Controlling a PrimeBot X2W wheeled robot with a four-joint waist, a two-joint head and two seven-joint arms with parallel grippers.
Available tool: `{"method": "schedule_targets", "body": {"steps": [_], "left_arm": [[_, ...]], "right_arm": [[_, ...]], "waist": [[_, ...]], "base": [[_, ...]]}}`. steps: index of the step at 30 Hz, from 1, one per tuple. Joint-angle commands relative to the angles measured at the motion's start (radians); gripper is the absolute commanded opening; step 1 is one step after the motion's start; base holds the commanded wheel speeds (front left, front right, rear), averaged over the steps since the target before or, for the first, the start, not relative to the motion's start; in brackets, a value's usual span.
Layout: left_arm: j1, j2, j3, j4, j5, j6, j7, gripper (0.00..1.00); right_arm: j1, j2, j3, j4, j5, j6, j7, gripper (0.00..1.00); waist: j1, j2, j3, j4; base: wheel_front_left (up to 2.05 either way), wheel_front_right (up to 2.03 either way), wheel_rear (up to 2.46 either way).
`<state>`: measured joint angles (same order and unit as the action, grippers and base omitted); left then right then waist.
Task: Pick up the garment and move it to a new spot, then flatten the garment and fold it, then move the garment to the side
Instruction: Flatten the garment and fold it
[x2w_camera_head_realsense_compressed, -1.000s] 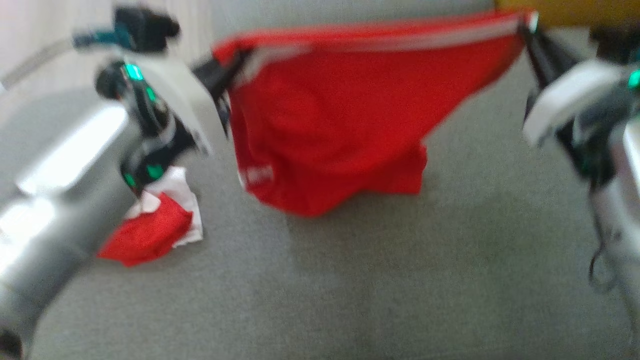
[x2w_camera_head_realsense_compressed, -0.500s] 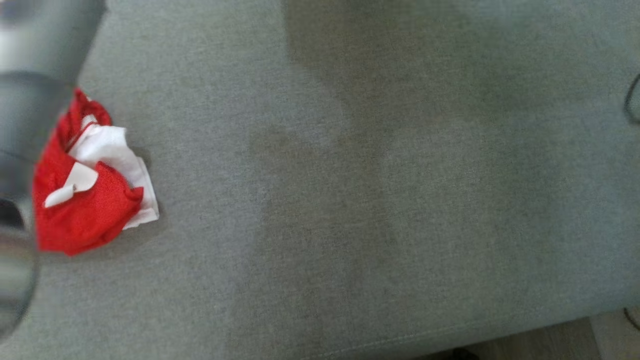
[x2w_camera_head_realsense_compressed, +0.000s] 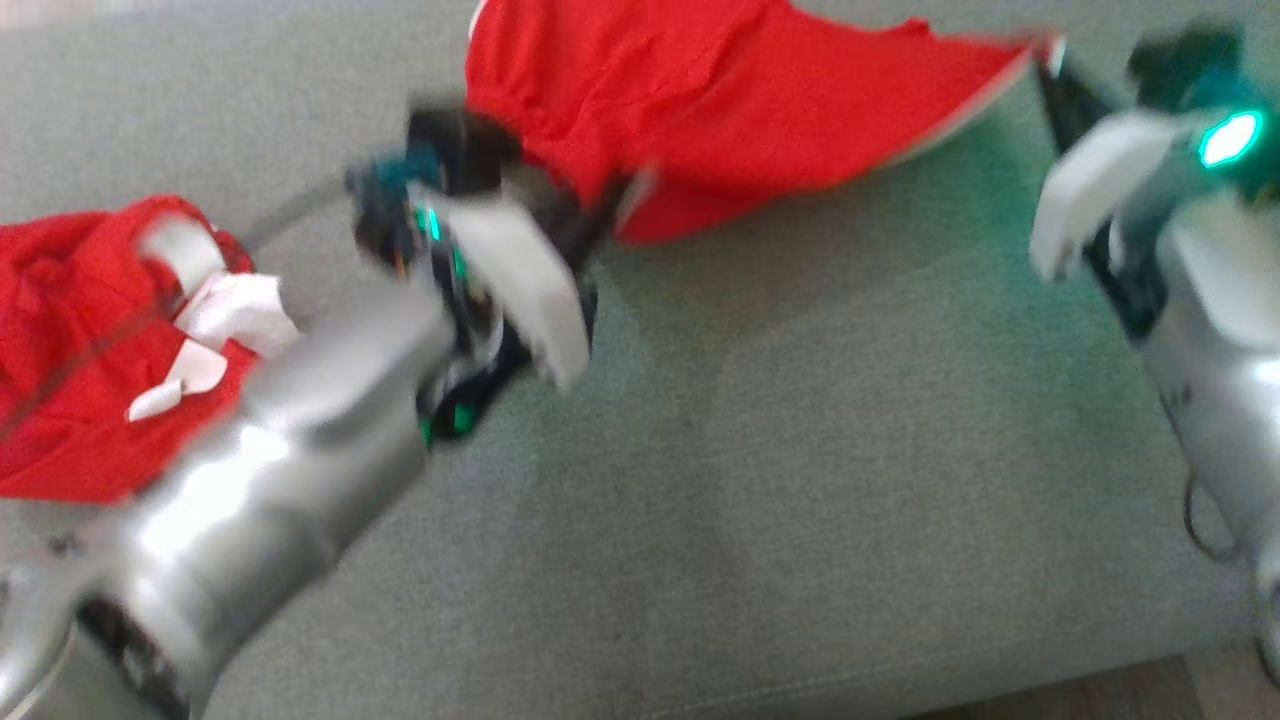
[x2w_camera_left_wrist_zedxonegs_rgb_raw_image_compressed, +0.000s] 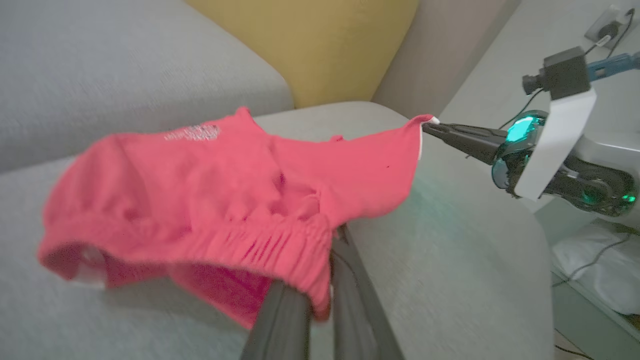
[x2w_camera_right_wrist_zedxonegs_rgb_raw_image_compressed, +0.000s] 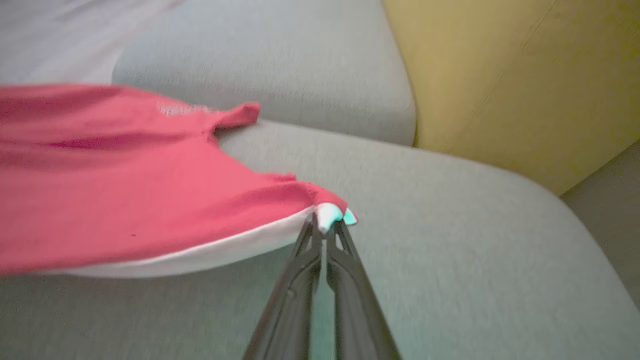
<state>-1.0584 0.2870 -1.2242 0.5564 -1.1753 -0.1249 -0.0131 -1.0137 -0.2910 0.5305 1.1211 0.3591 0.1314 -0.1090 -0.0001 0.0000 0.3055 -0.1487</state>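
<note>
A grey fabric sofa seat (x2w_camera_head_realsense_compressed: 800, 480) was the working surface, broad and bare across its middle; a grey back cushion (x2w_camera_left_wrist_zedxonegs_rgb_raw_image_compressed: 125, 65) rose behind it, with a yellow cushion (x2w_camera_left_wrist_zedxonegs_rgb_raw_image_compressed: 310, 45) wedged at the far end, and a strip of wooden floor (x2w_camera_head_realsense_compressed: 1100, 700) showed past the front edge; a crumpled heap of red and white cloth (x2w_camera_head_realsense_compressed: 80, 350) lay on the seat at the robot's left, well apart from the task's piece. The red garment (x2w_camera_head_realsense_compressed: 720, 100) hung stretched between the two hands over the rear of the seat, its body sagging low toward the cushion; whether the sagging part touched the seat could not be told. The silver left forearm (x2w_camera_head_realsense_compressed: 250, 500) ran diagonally up from the lower left of the head view, blurred, passing in front of the heap; the left hand (x2w_camera_left_wrist_zedxonegs_rgb_raw_image_compressed: 332, 235) was clamped shut on the gathered elastic waistband (x2w_camera_left_wrist_zedxonegs_rgb_raw_image_compressed: 260, 245), its dark fingers partly hidden under the fabric. The right forearm (x2w_camera_head_realsense_compressed: 1210, 330) stood along the right edge of the head view, a green light glowing at the wrist; the right hand (x2w_camera_right_wrist_zedxonegs_rgb_raw_image_compressed: 324, 227) pointed inward across the seat, its long fingers pinched together on the white-edged corner (x2w_camera_right_wrist_zedxonegs_rgb_raw_image_compressed: 327, 212) of the garment, holding that corner raised above the cushion.
</note>
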Motion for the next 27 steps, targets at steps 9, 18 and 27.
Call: {"method": "schedule_targets", "body": {"steps": [9, 18, 27], "left_arm": [[0.170, 0.024, -0.037, -0.131, -0.020, -0.004, 0.012, 0.00], [0.304, -0.008, -0.047, -0.144, -0.011, 0.019, -0.008, 0.00], [0.410, -0.025, -0.051, -0.206, 0.008, 0.047, -0.020, 0.00]], "right_arm": [[0.196, -0.243, 0.253, -0.219, 0.303, -0.001, 0.240, 0.00], [0.314, -0.395, 0.316, -0.353, 0.467, -0.001, 0.392, 0.00], [0.418, -0.498, 0.277, -0.496, 0.556, -0.001, 0.451, 0.00]], "waist": [[0.0001, 0.0000, -0.109, -0.013], [0.0001, 0.0000, -0.213, -0.041], [0.0001, 0.0000, -0.262, -0.054]], "base": [[0.00, 0.00, 0.00], [0.00, 0.00, 0.00], [0.00, 0.00, 0.00]]}}
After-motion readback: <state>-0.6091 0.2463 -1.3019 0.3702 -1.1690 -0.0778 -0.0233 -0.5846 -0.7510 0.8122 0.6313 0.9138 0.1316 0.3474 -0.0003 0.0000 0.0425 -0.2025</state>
